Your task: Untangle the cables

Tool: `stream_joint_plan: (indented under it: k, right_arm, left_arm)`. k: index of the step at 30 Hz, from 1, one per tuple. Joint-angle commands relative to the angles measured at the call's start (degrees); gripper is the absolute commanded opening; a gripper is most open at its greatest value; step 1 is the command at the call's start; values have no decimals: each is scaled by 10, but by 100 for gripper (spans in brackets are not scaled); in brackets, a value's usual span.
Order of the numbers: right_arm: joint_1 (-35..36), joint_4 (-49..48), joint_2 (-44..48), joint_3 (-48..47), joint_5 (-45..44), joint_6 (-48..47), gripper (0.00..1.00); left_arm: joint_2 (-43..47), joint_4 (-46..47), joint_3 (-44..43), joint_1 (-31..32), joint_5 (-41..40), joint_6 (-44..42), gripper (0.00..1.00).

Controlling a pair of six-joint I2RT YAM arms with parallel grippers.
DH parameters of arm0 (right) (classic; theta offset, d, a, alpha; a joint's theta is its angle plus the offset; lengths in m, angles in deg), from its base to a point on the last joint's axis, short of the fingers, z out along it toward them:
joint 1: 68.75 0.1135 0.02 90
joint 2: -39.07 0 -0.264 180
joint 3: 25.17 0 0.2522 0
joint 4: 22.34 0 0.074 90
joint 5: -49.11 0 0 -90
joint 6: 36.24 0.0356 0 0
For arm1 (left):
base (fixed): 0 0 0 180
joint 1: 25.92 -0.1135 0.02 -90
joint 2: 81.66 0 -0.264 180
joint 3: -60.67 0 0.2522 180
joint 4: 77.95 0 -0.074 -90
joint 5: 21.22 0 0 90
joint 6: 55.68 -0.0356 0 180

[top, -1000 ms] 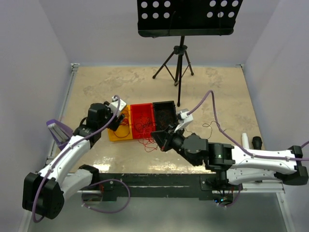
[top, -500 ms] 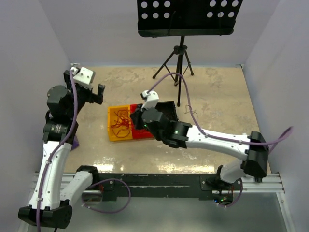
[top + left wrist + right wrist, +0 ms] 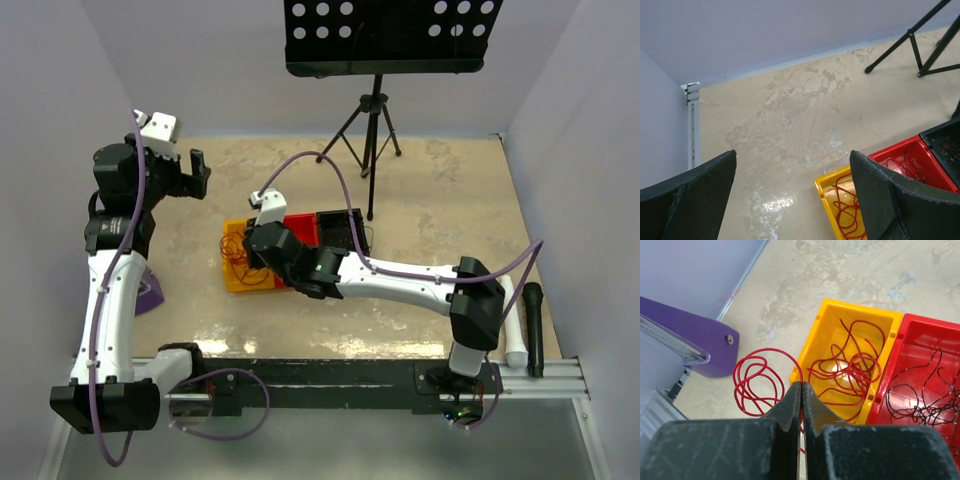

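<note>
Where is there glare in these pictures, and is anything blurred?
Top view: a bright glare patch on the table near the front edge; all sharp. Left wrist view: a shine on the table left of the yellow bin; the open left gripper shows no blur. Right wrist view: a highlight on the bin floor; the right gripper, shut on a red cable, looks sharp.

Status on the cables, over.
Left gripper open, empty, held high. Right gripper shut on red wire, its loop outside yellow bin. Nothing blocking.
</note>
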Motion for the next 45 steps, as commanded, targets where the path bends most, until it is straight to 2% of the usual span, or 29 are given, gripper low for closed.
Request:
stream_joint_plan:
  k: [1, 4, 7, 16, 20, 23, 24, 27, 31, 36, 39, 43, 45]
  right_arm:
    - [-1, -15, 43, -36, -24, -19, 0]
    - [-12, -13, 30, -38, -17, -26, 0]
    - [-27, -11, -10, -43, -13, -27, 0]
    - [-51, -58, -107, -80, 18, -40, 0]
    - [-53, -52, -162, -108, 25, -36, 0]
    - [-58, -12, -201, -139, 27, -25, 0]
    - [-61, -3, -212, -148, 34, -21, 9]
    - [-68, 37, -209, -160, 55, -15, 46]
    - [-75, 37, -147, -152, 118, -23, 71]
    - [-89, 52, -66, -154, 257, -37, 86]
    - [-102, 37, -18, -130, 338, -32, 89]
    - [-132, -16, 38, -68, 438, 18, 94]
    - [-154, -78, 70, -27, 485, 53, 95]
  left_arm:
    - [16, -10, -5, -5, 72, -7, 100]
    - [65, 13, 45, -5, 144, -58, 100]
    - [79, 7, 56, -6, 160, -52, 100]
    - [81, 24, 40, -6, 130, -4, 100]
    - [74, 21, 40, -5, 123, -6, 100]
    - [81, 21, 48, -6, 124, -14, 100]
    - [85, 24, 53, -5, 124, -16, 100]
    - [91, 31, 62, -5, 121, -24, 100]
    - [88, 32, 61, -6, 111, -20, 99]
    - [94, 46, 65, -6, 102, -10, 99]
    - [95, 50, 67, -5, 96, -9, 99]
    - [102, 59, 67, -6, 98, -8, 98]
    - [112, 64, 68, -5, 115, -8, 98]
